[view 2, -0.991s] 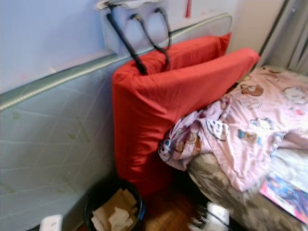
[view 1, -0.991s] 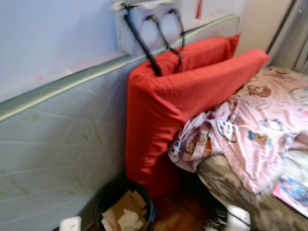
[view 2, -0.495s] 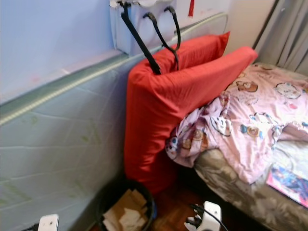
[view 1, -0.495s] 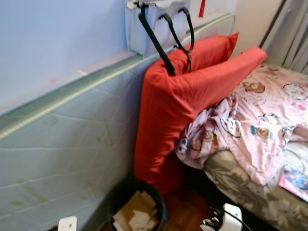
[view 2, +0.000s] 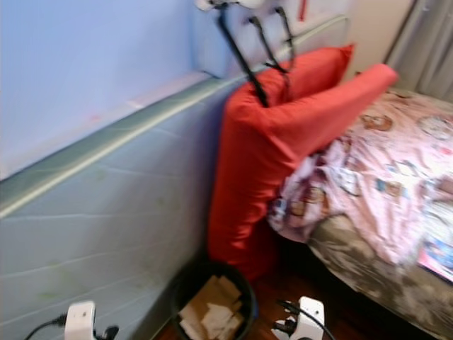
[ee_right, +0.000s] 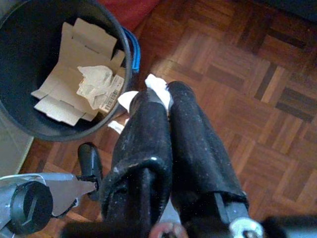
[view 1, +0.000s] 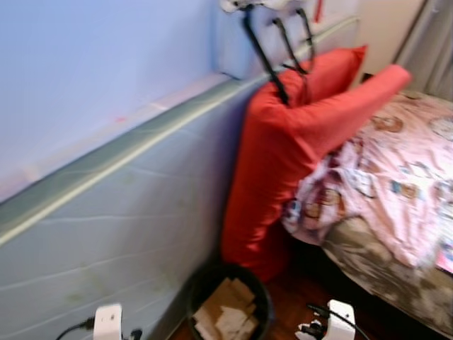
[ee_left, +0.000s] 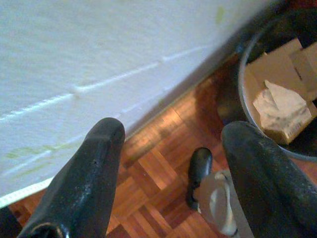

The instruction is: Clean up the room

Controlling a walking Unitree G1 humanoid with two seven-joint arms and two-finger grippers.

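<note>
A black waste bin (view 1: 228,306) holding flattened cardboard and crumpled paper stands on the parquet floor, at the foot of the red cushion. My right gripper (ee_right: 161,96) hangs low over the floor just beside the bin (ee_right: 59,64), shut on a white paper scrap (ee_right: 154,85) that sticks out at the tips. My left gripper (ee_left: 173,134) is open and holds nothing, hanging near the grey padded panel with the bin (ee_left: 277,94) off to one side.
A grey-green padded panel (view 1: 106,212) leans along the wall on the left. One folded red cushion stands against it, with a bag's black straps (view 1: 272,49) hanging above. A bed with a pink patterned blanket (view 1: 396,177) is on the right. Parquet floor (ee_right: 237,99) lies between bin and bed.
The whole picture has shifted right, so the camera turned left. The bin now sits nearer the middle bottom, and more of the padded panel shows.
</note>
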